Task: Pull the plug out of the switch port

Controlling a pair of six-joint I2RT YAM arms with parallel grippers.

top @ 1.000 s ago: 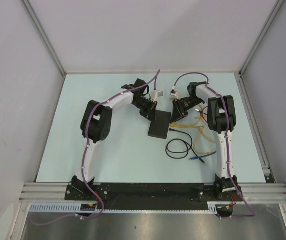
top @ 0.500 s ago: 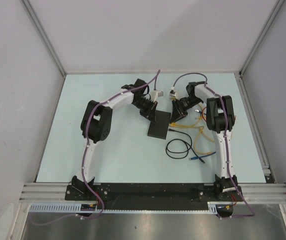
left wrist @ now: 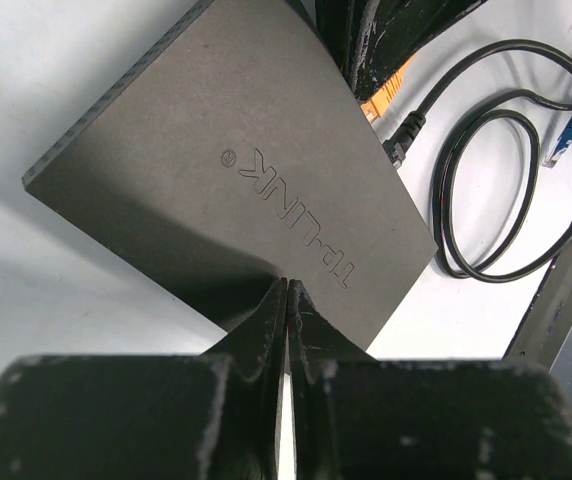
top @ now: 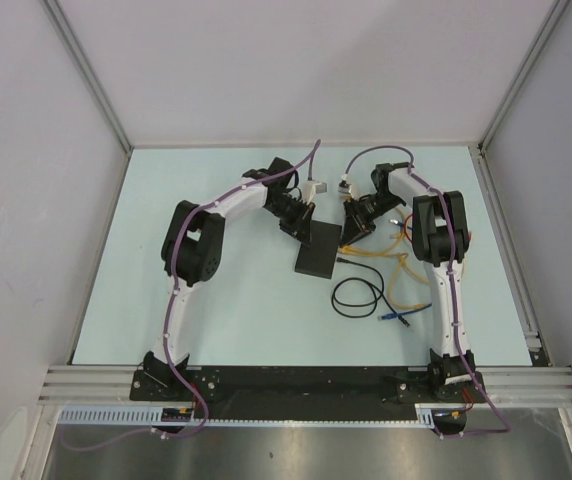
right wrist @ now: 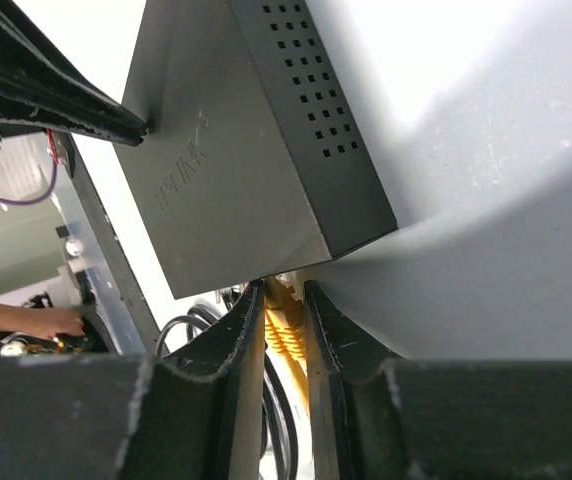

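Pale worktop (top: 216, 320) with two arms reaching in from its near edge. Over the past second almost nothing has moved. Only the elbow of the right arm (top: 438, 228) has edged slightly toward the left edge, while the left arm (top: 194, 245) is unchanged. The switch (top: 318, 250) lies flat where it was, about midway between the left and right edges and a little nearer the far edge. The looped black cable (top: 358, 297) beside it is likewise undisturbed. The left pincer (left wrist: 286, 290) has its fingers together, tips on the switch's top at its edge, apparently bracing it. The right pincer (right wrist: 278, 295) is clamped on the yellow plug (right wrist: 284, 335) at the switch's socket edge. The plug seems still seated, so the pull appears yet to take effect.
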